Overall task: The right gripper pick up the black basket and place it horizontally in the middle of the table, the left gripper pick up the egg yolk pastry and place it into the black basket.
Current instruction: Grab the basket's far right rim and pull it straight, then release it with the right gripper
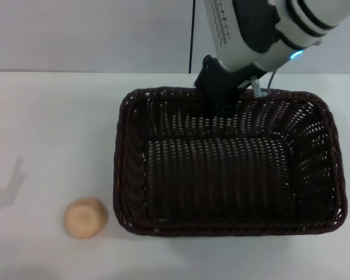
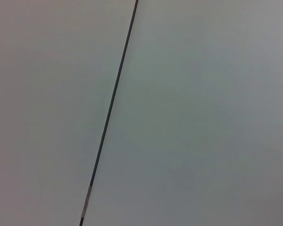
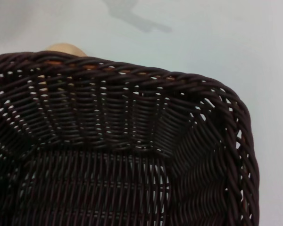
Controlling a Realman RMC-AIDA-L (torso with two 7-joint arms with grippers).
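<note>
The black basket (image 1: 121,175) lies level on the white table (image 1: 52,122), long side across, right of the middle. My right gripper (image 1: 220,96), a black claw on a white arm with a blue ring, comes down from the top and is closed over the basket's far rim. The right wrist view looks into the basket (image 3: 132,75). The egg yolk pastry (image 1: 86,218) sits on the table just off the basket's near left corner, apart from it. It peeks over the rim in the right wrist view (image 3: 65,48). My left gripper is out of view.
A grey wall with a dark vertical seam (image 1: 192,35) stands behind the table. The left wrist view shows only that wall and seam (image 2: 111,103). An arm's shadow (image 1: 9,186) falls on the table's left side.
</note>
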